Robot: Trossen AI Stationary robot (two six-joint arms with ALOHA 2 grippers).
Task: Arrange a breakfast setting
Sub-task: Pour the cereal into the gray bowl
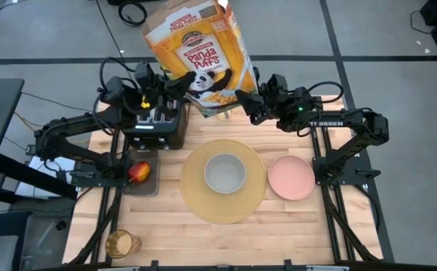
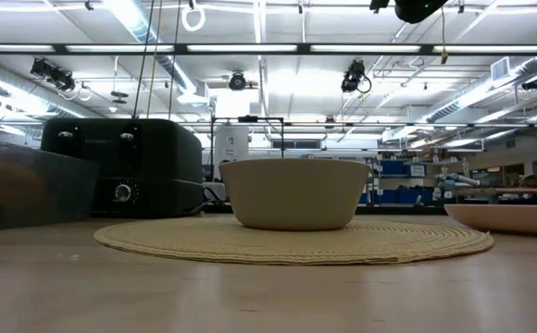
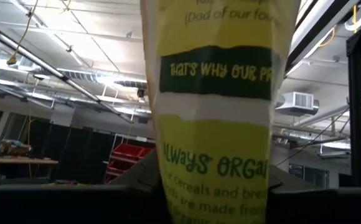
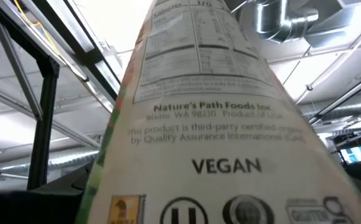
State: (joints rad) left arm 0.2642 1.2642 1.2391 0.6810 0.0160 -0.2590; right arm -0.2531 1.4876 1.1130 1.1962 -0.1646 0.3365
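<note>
High view: both arms hold a cereal box up between them, left end effector and right end effector clamped on opposite sides. Pouring looks next: tip it over the empty bowl on the placemat below them. Pink plate empty too.

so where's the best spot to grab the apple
Grip the red apple across its round middle, coming straight down from above. It sits alone in a shallow dark tray left of the placemat, nearest the left pincer.
</note>
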